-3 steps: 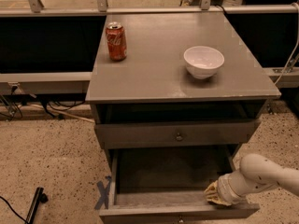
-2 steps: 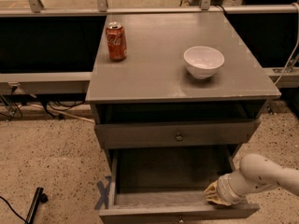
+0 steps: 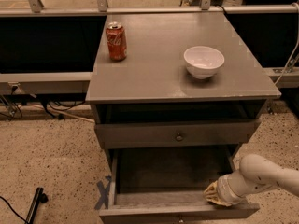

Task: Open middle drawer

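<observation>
Camera view: the middle drawer (image 3: 140,213) stands pulled well out from the grey cabinet, its front at the near edge of the scene and its dark inside lying bare. The gripper (image 3: 210,196) sits at the drawer's near right corner, just behind the front panel and down against the right end of the drawer's inside. It is partly open, but whether it holds any part of the drawer cannot be told. The white arm (image 3: 267,175) reaches in from the right, crossing over the drawer's right side wall.

Directly above the drawer and farther back is the upper drawer (image 3: 135,135), with its round metal knob (image 3: 179,136) at centre. A dark gap runs between its top edge and the cabinet top (image 3: 154,78).

On the cabinet top a red soda can (image 3: 116,41) stands upright at the far left. A white bowl (image 3: 203,61) sits to the right, well apart from the can.

The floor (image 3: 46,157) is pale speckled stone. A blue tape mark (image 3: 103,195) lies on it just left of the open drawer, and a black object (image 3: 35,210) lies at the near left. Cables (image 3: 28,108) trail along the left under a low ledge, and a metal rail (image 3: 140,10) runs behind the cabinet.
</observation>
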`<state>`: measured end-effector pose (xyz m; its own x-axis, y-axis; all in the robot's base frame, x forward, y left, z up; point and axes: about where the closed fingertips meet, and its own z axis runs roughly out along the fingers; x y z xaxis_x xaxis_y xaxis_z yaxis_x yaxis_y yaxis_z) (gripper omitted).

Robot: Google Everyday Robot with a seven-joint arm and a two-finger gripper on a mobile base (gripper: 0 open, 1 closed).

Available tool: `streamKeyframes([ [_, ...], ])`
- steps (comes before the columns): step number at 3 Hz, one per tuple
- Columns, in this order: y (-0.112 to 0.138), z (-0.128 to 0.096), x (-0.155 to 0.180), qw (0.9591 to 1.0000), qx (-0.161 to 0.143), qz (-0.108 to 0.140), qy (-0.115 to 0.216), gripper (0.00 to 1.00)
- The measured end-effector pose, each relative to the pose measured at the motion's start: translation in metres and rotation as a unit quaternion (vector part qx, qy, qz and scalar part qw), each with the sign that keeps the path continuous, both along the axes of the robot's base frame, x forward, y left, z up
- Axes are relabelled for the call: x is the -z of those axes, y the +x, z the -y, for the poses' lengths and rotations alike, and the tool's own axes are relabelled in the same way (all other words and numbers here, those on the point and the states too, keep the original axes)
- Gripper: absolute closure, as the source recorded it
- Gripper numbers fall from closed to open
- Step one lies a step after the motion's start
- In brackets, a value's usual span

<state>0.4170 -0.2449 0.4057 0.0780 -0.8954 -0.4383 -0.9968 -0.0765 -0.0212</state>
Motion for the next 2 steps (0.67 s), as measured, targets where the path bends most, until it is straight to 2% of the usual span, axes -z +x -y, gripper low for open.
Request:
streamKeyframes([
  [1,0.0000,0.0000,0.0000,1.0000,0.000,0.000,0.000,0.32],
  [2,0.0022,0.0000,0.0000,1.0000,0.000,0.000,0.000,0.47],
])
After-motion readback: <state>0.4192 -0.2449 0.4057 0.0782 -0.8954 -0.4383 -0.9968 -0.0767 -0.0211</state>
